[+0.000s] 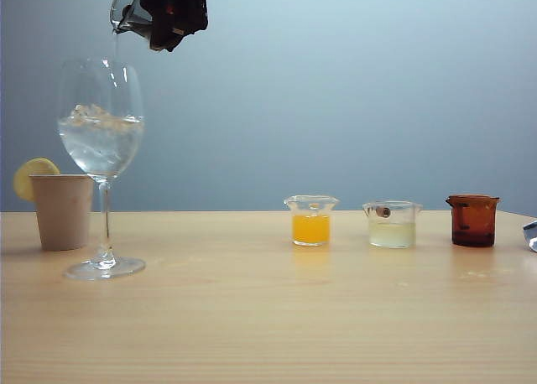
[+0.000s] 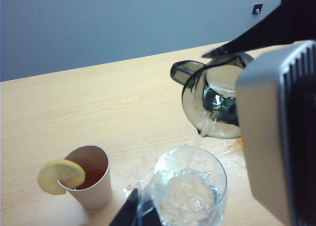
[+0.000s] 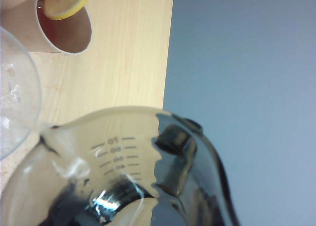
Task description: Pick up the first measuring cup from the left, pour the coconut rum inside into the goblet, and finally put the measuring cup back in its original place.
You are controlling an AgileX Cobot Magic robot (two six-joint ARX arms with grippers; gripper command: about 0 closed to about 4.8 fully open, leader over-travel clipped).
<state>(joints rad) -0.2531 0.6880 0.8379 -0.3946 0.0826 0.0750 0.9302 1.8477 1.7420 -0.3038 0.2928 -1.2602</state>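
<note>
My right gripper (image 1: 170, 13) is shut on the first measuring cup (image 1: 130, 7), a smoky grey-green glass beaker held high at the exterior view's top left. The cup is tipped lip-down over the goblet (image 1: 101, 132). A thin thread of clear coconut rum (image 1: 116, 44) falls into the goblet's bowl, which holds clear liquid and ice. The left wrist view shows the cup (image 2: 212, 102) tilted above the goblet's mouth (image 2: 190, 186). My left gripper (image 2: 143, 217) shows only as dark fingertips beside the goblet's bowl, and it is shut on nothing. The right wrist view is filled by the cup (image 3: 123, 176).
A beige paper cup (image 1: 63, 210) with a lemon slice (image 1: 33, 174) stands just left of the goblet. Further right on the wooden table stand an orange-filled cup (image 1: 311, 220), a pale yellowish cup (image 1: 392, 225) and an amber-brown cup (image 1: 472, 220). Spilled drops (image 2: 133, 186) lie by the goblet.
</note>
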